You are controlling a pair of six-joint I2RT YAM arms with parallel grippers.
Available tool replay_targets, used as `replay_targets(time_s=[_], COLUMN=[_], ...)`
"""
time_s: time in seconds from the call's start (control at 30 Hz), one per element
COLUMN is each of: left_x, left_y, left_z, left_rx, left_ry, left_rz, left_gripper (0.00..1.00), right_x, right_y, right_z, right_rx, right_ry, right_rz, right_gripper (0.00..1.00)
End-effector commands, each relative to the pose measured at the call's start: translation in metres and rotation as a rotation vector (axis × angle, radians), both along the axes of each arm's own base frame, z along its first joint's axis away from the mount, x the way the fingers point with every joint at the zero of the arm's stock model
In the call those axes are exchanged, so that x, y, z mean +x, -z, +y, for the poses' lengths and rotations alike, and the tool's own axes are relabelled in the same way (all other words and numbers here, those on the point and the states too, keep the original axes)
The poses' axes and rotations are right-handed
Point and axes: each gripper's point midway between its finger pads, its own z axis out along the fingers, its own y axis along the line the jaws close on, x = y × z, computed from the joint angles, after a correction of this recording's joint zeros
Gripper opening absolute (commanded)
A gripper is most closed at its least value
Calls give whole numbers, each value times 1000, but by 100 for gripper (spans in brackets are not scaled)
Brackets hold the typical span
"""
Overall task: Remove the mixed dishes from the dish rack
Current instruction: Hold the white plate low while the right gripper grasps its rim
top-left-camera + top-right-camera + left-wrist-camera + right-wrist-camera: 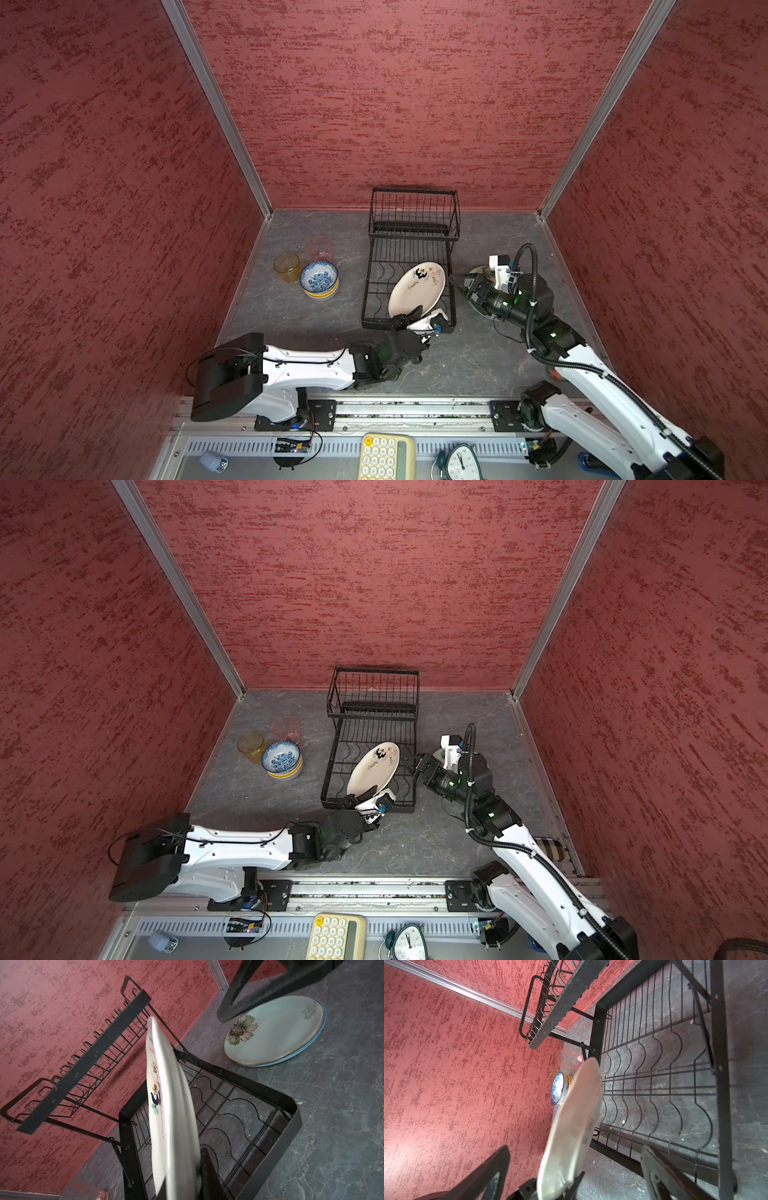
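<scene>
At frame centre the left gripper (422, 318) clamps the lower edge of the cream plate (415, 291), tilted over the dish rack (411, 227) tray, with the right gripper (462, 286) wide open just right of it; next, probably, pass the plate to the right gripper.

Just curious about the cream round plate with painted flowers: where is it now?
In both top views the cream round plate stands tilted over the near end of the black wire dish rack, its lower rim pinched by the left gripper.

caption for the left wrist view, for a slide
Cream plate gripped on edge at the dish rack, pale green plate lying beyond
</scene>
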Motion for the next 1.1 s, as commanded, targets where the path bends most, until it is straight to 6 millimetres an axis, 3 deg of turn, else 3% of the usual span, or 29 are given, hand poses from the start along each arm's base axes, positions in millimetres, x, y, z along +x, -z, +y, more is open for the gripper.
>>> replay_targets(time_s=[0.0,0.43,0.57,0.87,1.07], left_x=[7,4,2,2,-3], left_y=[-49,-54,-51,-40,-38], left_z=[-20,-50,-53,-53,-58], left_rx=[-143,-86,-70,-42,-15], left_ry=[-2,38,44,47,65], left_rz=[-90,-197,-209,-228,-275], left_gripper=[0,0,0,0,0], right_x=[-4,-5,-5,-6,-4], right_y=[-3,18,18,10,13], right_z=[4,-3,0,2,1], right_rx=[-15,-94,-81,-59,-33], right_ry=[-27,-11,-19,-30,-23], right_rz=[5,60,69,56,77], right_gripper=[99,95,85,54,52])
